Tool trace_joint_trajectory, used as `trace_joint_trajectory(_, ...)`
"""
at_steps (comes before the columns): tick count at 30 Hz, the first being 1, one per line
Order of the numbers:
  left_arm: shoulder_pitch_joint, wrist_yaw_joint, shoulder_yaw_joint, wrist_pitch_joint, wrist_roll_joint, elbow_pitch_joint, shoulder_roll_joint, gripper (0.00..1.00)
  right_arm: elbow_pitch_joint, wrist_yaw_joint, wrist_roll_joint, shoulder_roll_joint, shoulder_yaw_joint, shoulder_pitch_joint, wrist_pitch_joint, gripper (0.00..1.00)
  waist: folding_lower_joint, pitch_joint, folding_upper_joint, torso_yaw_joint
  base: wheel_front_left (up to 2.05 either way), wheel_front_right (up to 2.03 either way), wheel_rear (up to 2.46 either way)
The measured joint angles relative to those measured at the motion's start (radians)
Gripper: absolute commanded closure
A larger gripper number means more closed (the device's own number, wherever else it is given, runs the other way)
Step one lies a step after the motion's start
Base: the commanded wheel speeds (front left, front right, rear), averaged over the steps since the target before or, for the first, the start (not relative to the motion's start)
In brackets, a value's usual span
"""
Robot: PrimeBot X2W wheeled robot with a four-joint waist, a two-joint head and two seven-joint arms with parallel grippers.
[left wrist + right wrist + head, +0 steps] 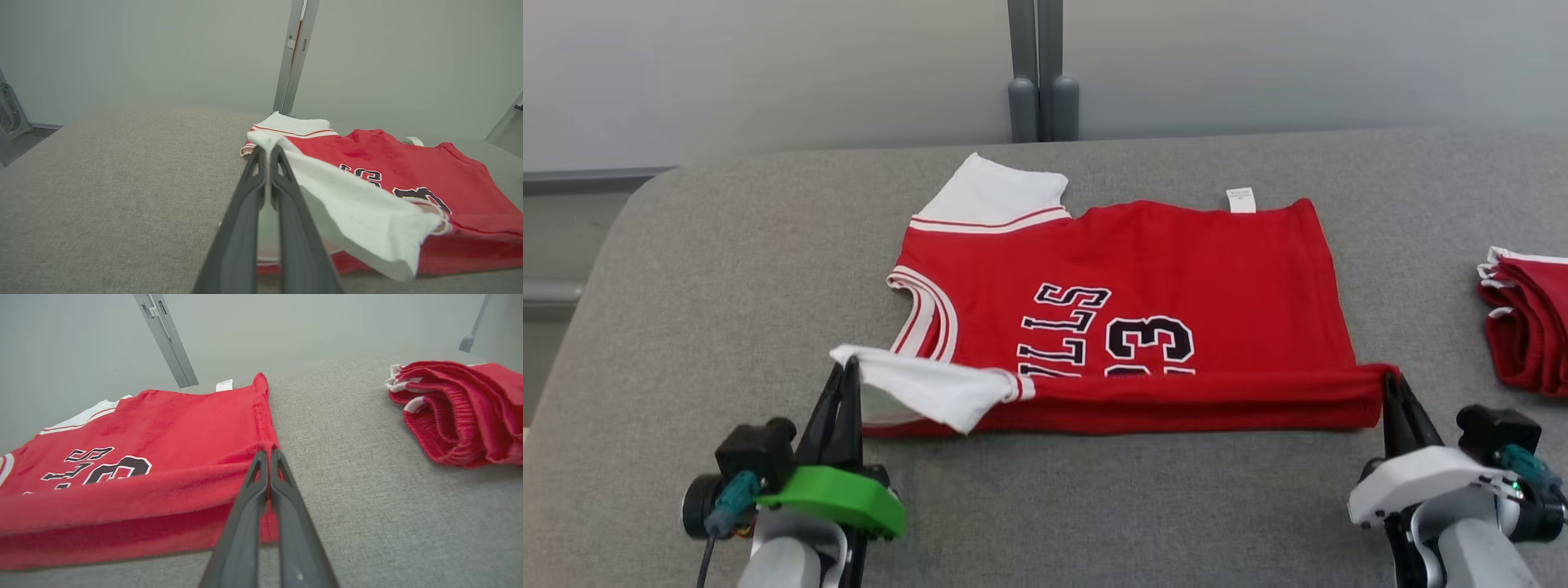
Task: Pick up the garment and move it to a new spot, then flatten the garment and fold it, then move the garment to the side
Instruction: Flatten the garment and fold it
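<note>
Grey tabletop (pixel 102 183); wrist close-up: left end effector (pixel 267 152) pinches jersey (pixel 380 159) sleeve.

We saw the jersey (pixel 1143 278) as soft knit cloth, matt red, with white sleeves of the same dull finish and flat printed lettering. A small label (pixel 1241 199) on its far edge was thin and white, cloth or paper; we could not tell which. The table (pixel 727 269) wore a coarse grey woven cover, rough and matt. The left gripper (pixel 848 365) and right gripper (pixel 1390 382) had smooth dark plastic fingers with a faint sheen. A green guard (pixel 837 496) looked like smooth plastic, and the white shell (pixel 1421 482) like glossier plastic. The folded red clothes (pixel 1531 318) looked a thicker knit with ribbed bands. The post (pixel 1037 73) looked like matt grey metal.
</note>
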Motion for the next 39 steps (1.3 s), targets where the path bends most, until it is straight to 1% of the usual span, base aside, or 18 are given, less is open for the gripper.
trace_joint_trajectory(2, -0.056, 0.013, -0.011, 0.000, 0.015, 0.020, 0.000, 1.00, 0.025, 0.000, -0.014, -0.004, 0.000, -0.053, 0.000, 1.00, 0.0000, 0.027, 0.0000, -0.001, 0.00, 0.00, 0.00)
trace_joint_trajectory(5, -0.123, 0.017, -0.029, 0.000, 0.034, 0.058, 0.000, 1.00, 0.060, 0.000, -0.037, -0.007, 0.002, -0.121, 0.000, 1.00, 0.0000, 0.067, 0.0000, -0.003, 0.00, 0.00, 0.00)
trace_joint_trajectory(11, -0.223, 0.036, -0.040, 0.000, 0.030, 0.119, 0.000, 1.00, 0.115, 0.000, -0.078, -0.010, -0.012, -0.236, 0.000, 1.00, 0.0000, 0.157, 0.0000, -0.004, 0.00, 0.00, 0.00)
trace_joint_trajectory(17, -0.274, 0.043, -0.041, 0.000, 0.027, 0.163, 0.000, 1.00, 0.159, 0.000, -0.119, -0.009, -0.039, -0.285, 0.000, 1.00, 0.0000, 0.212, 0.0000, 0.001, 0.00, 0.00, 0.00)
trace_joint_trajectory(18, -0.280, 0.043, -0.041, 0.000, 0.024, 0.166, 0.000, 0.86, 0.164, 0.000, -0.125, -0.008, -0.045, -0.291, 0.000, 1.00, 0.0000, 0.219, 0.0000, 0.003, 0.00, 0.00, 0.00)
trace_joint_trajectory(19, -0.285, 0.043, -0.042, 0.000, 0.023, 0.167, 0.000, 0.29, 0.164, 0.000, -0.124, -0.004, -0.056, -0.297, 0.000, 0.55, 0.0001, 0.225, 0.0000, 0.004, 0.00, 0.00, 0.00)
trace_joint_trajectory(20, -0.287, 0.043, -0.044, 0.000, 0.016, 0.170, 0.000, 0.00, 0.162, 0.000, -0.124, -0.004, -0.058, -0.302, 0.000, 0.00, 0.0000, 0.229, 0.0000, 0.006, 0.00, 0.00, 0.00)
trace_joint_trajectory(25, -0.268, 0.051, -0.059, 0.000, -0.013, 0.151, 0.000, 0.00, 0.103, 0.000, -0.120, 0.007, -0.067, -0.302, 0.000, 0.00, 0.0001, 0.230, 0.0000, 0.015, 0.00, 0.00, 0.00)
trace_joint_trajectory(31, -0.142, 0.071, -0.067, 0.000, -0.076, 0.114, 0.001, 0.00, 0.017, 0.000, -0.086, 0.010, -0.069, -0.176, 0.000, 0.00, 0.0001, 0.203, 0.0000, 0.019, 0.00, 0.00, 0.00)
trace_joint_trajectory(35, -0.088, 0.078, -0.084, 0.000, -0.103, 0.137, 0.001, 0.00, 0.005, 0.000, -0.068, 0.008, -0.045, -0.097, 0.000, 0.00, 0.0001, 0.188, 0.0000, 0.017, 0.00, 0.00, 0.00)
trace_joint_trajectory(39, -0.086, 0.092, -0.082, 0.000, -0.119, 0.165, 0.001, 0.00, 0.008, 0.000, -0.067, 0.003, -0.032, -0.070, 0.000, 0.00, 0.0001, 0.186, 0.0000, 0.005, 0.00, 0.00, 0.00)
